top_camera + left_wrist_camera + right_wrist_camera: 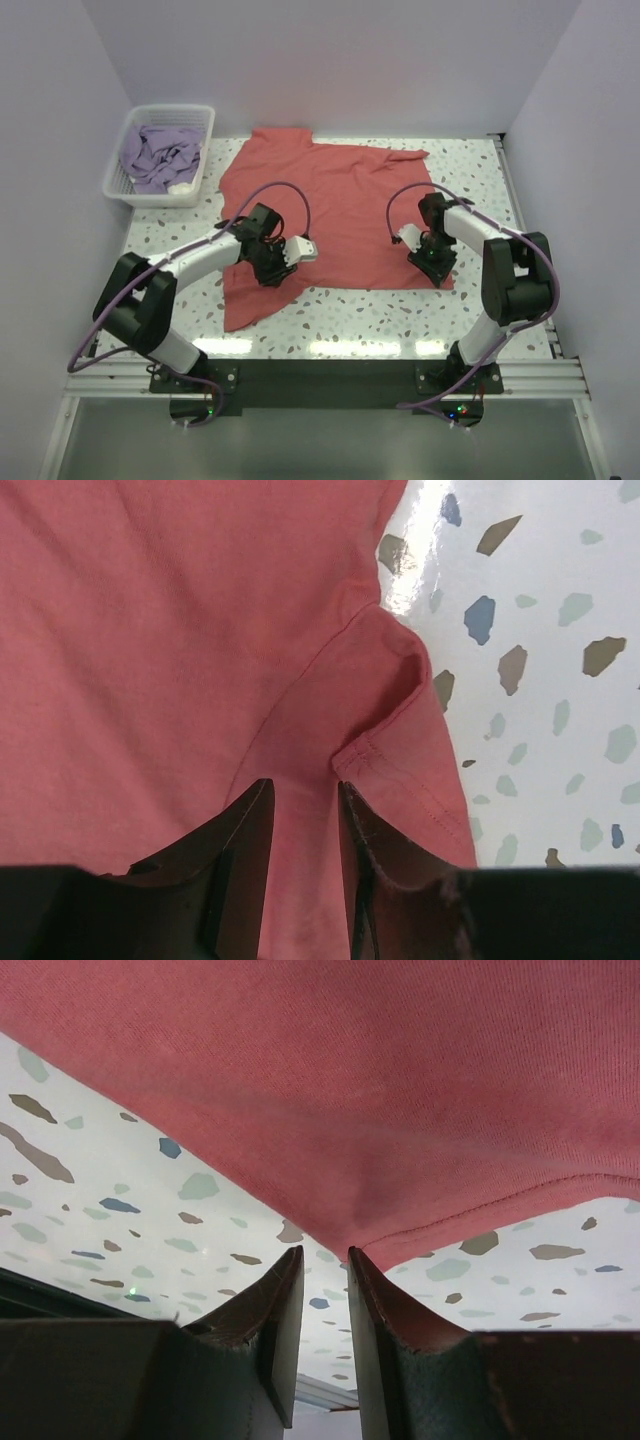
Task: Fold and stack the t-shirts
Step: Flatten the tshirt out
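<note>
Reads as the first fold of the coral shirt [330,215], spread mid-frame on the speckled counter [400,310]. Left end effector [305,785] and right end effector [325,1252] narrowed at its near edge; cannot tell whether clenched on cloth. Next: pinch both sides, lift evenly, carry toward frame top. Lavender shirt [160,155] in basket [113,185], upper left; pale walls [300,60].

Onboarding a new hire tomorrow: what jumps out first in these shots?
A coral-red t-shirt lies spread across the middle of the speckled table, with the left pincer and right pincer both down at its near edge. At the far left corner, a lavender t-shirt sits crumpled in a white basket.
</note>
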Tool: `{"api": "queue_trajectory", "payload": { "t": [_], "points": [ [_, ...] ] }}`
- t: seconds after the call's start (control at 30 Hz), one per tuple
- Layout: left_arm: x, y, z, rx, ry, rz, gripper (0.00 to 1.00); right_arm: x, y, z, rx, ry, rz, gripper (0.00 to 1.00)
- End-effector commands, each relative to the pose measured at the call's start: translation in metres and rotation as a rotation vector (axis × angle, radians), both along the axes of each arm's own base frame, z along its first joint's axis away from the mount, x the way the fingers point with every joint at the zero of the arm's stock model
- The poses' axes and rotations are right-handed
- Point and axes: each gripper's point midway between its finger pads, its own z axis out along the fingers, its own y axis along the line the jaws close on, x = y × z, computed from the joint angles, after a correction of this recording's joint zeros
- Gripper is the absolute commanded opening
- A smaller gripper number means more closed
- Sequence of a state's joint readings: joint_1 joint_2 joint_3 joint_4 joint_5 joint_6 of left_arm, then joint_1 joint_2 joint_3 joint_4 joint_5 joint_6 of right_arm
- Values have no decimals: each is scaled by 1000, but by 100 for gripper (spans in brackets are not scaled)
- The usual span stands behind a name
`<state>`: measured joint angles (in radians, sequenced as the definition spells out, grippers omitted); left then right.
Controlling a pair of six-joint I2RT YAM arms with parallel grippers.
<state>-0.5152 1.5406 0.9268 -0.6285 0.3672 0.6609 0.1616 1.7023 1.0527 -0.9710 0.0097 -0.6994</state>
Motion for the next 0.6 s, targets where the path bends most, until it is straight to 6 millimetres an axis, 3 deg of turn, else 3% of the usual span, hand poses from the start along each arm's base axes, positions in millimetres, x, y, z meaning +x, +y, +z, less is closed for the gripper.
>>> {"api": "queue_trajectory", "payload": {
  "t": [0.0,0.23,0.33,0.43,0.57],
  "points": [
    [18,-1,-8,28,-72,71,36,3,-4,-2,-21,-22,-25,28],
    [7,-6,-22,57,-36,27,34,1,-4,-6,-26,-13,-32,26],
    [-16,-15,-20,25,22,-60,33,1,-5,-5,-30,-13,-32,26],
    [-38,-29,-4,-37,37,-155,34,1,-6,-4,-34,-18,-26,26],
    [-86,-48,4,-61,77,-340,35,0,-6,-5,-36,-13,-18,26]
  ]
}}
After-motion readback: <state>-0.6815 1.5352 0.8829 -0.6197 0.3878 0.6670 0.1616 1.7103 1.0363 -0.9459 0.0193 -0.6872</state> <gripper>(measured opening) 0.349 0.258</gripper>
